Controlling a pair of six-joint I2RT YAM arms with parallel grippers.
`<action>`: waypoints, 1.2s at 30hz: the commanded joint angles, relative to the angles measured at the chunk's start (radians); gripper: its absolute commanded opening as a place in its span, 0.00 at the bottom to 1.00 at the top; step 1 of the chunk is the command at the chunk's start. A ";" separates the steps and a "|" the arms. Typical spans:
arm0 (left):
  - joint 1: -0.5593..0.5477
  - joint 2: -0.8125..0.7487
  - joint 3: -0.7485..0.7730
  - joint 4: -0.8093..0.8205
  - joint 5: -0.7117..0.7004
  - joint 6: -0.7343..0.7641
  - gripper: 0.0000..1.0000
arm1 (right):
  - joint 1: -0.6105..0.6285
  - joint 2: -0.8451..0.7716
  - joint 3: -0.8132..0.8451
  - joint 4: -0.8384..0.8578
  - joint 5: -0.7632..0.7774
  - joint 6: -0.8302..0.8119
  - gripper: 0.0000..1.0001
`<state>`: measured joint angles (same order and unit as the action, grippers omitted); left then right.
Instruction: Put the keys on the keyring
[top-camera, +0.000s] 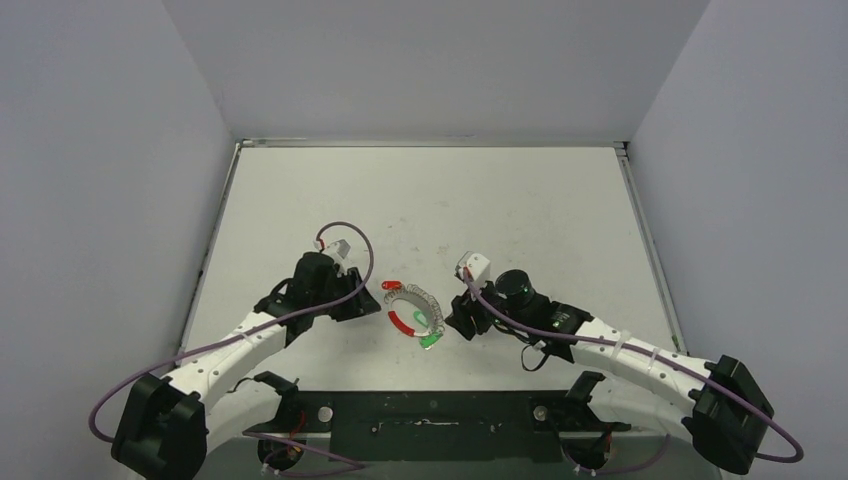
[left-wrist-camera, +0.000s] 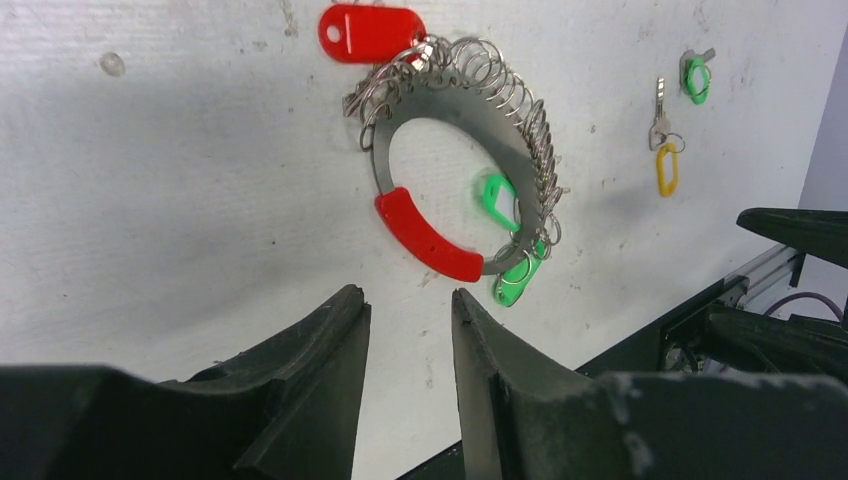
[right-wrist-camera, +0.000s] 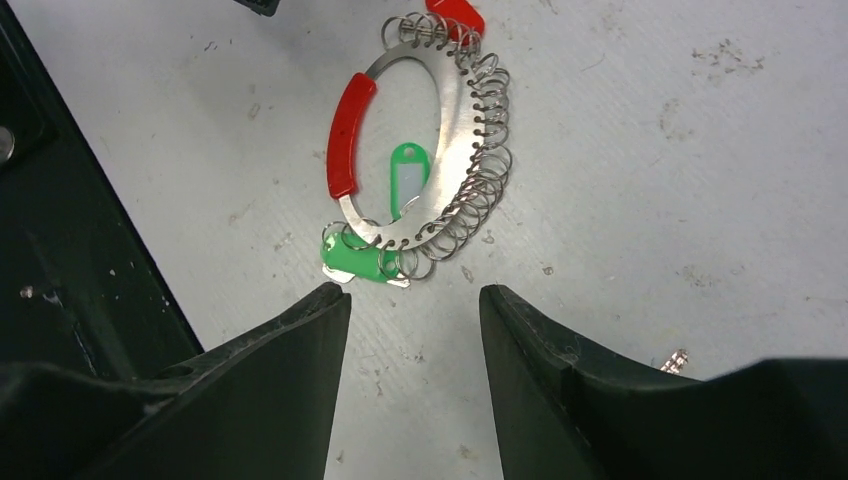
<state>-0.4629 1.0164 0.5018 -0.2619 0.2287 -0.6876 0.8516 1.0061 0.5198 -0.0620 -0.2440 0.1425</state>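
The keyring lies flat on the table between the left gripper and the right gripper. Both have their jaws spread and hold nothing. A yellow key and a green key lie loose beyond it, clear only in the left wrist view. From above they cannot be made out.

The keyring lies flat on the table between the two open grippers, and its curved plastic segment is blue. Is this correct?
Not quite. The curved plastic segment is red, not blue; the left wrist view shows it plainly. The rest holds: the keyring lies flat on the table between the left gripper and the right gripper, both open.
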 joint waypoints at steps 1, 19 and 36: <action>0.003 0.028 -0.057 0.114 0.100 -0.075 0.34 | 0.019 0.017 -0.043 0.157 -0.128 -0.160 0.51; -0.006 0.065 -0.126 0.222 0.135 -0.137 0.34 | 0.318 0.207 -0.084 0.221 0.127 -0.738 0.32; -0.006 0.025 -0.128 0.202 0.128 -0.137 0.36 | 0.350 0.314 -0.088 0.349 0.315 -0.725 0.30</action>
<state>-0.4641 1.0634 0.3744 -0.0959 0.3492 -0.8261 1.1931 1.3075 0.4232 0.2291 0.0738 -0.5724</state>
